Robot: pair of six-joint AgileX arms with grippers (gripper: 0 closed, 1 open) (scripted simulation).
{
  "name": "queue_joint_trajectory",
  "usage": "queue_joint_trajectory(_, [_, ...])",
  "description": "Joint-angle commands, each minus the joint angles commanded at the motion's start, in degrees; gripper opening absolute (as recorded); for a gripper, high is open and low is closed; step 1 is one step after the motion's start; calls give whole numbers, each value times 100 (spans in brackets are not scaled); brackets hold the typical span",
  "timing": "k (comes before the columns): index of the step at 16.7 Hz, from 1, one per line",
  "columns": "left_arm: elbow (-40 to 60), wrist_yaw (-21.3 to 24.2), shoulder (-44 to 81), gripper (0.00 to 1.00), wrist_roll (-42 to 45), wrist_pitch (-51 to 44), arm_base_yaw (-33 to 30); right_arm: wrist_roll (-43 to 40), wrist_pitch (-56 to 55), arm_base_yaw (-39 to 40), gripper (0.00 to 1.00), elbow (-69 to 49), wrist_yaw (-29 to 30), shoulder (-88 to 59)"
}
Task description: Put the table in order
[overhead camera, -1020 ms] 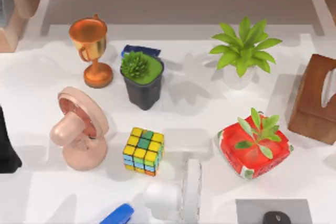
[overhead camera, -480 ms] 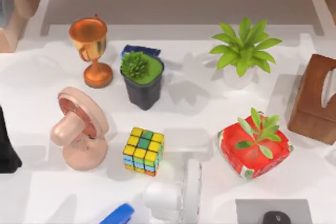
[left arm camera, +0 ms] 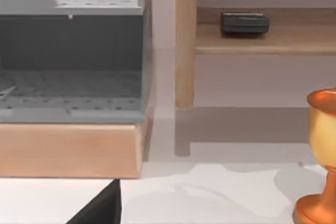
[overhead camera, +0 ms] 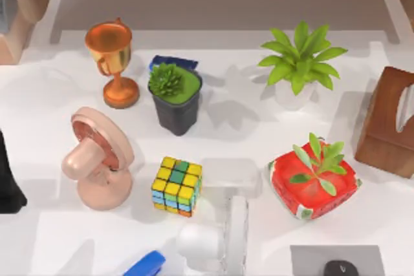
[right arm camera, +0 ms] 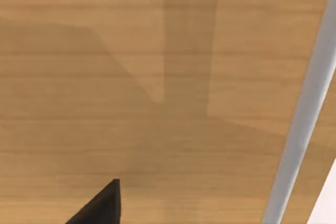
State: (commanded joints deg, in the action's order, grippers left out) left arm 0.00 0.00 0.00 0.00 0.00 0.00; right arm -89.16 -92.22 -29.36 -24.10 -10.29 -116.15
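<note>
The left gripper (overhead camera: 6, 182) hangs at the left edge of the white table (overhead camera: 259, 140). Whether it is open or closed cannot be told. The table spreads out beneath and beyond it, crowded with objects: a pink fan (overhead camera: 97, 159) stands near the gripper and a copper trophy (overhead camera: 111, 59) farther ahead. The right gripper (right arm camera: 100, 207) faces a light wooden surface (right arm camera: 157, 77), possibly the shelf, and its state cannot be told either.

Colours on the white table (overhead camera: 58, 95)

Copper-orange trophy (overhead camera: 111, 61); pink fan (overhead camera: 97, 158); multicoloured chequered cube (overhead camera: 176, 186); red box (overhead camera: 313, 185); black pot (overhead camera: 175, 109), green top.
</note>
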Motion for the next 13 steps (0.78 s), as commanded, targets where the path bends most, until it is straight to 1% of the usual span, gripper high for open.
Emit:
queue_joint_trajectory(3, [0,0,0,100,0,0,0,0,2,1,100,-2,1,-1])
queue_joint_trajectory(13, [0,0,0,100,0,0,0,0,2,1,25,-2,1,-1])
